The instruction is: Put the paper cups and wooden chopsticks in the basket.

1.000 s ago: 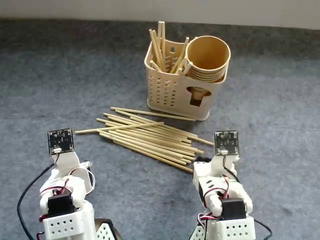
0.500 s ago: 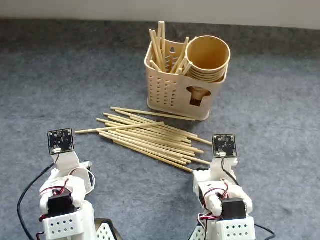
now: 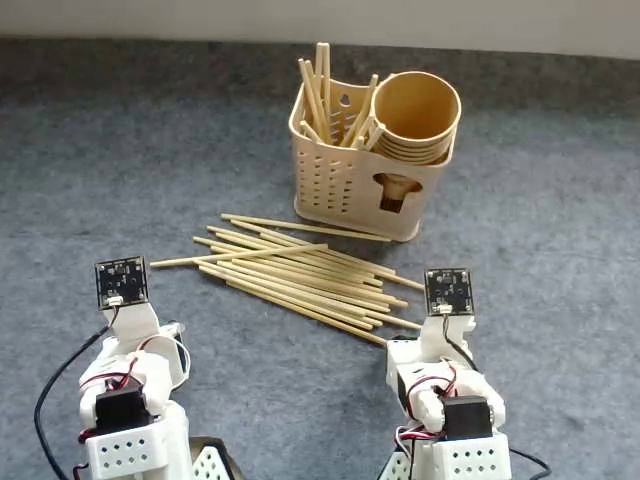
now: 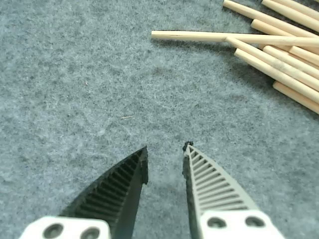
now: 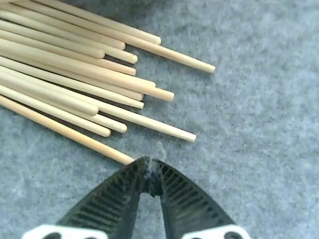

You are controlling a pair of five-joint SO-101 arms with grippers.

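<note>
Grey felt-like cloth covers the worktop (image 3: 120, 150), and toward its far side stands the cream slotted basket (image 3: 335, 195). It already holds a nested stack of paper cups (image 3: 415, 105) in one compartment and several upright chopsticks (image 3: 318, 85) in the other. A loose pile of wooden chopsticks (image 3: 300, 275) lies flat between the basket and the two arms, so the step in hand is probably gathering more of these. The right gripper (image 5: 149, 168) is closed, tips touching, just beside the near end of the outermost stick (image 5: 65, 130). To do this well it would need to spread first, straddle one or two sticks a little in from their ends, and close squarely so they neither roll nor pivot. The left gripper (image 4: 165, 147) hangs narrowly parted over bare cloth, well apart from the stray stick (image 4: 199, 36) that lies across the pile's other end. The basket wall hides the lower ends of the stored sticks. The cups are too tightly nested to count, and the pile overlaps itself and runs off the edge of both wrist views.
</note>
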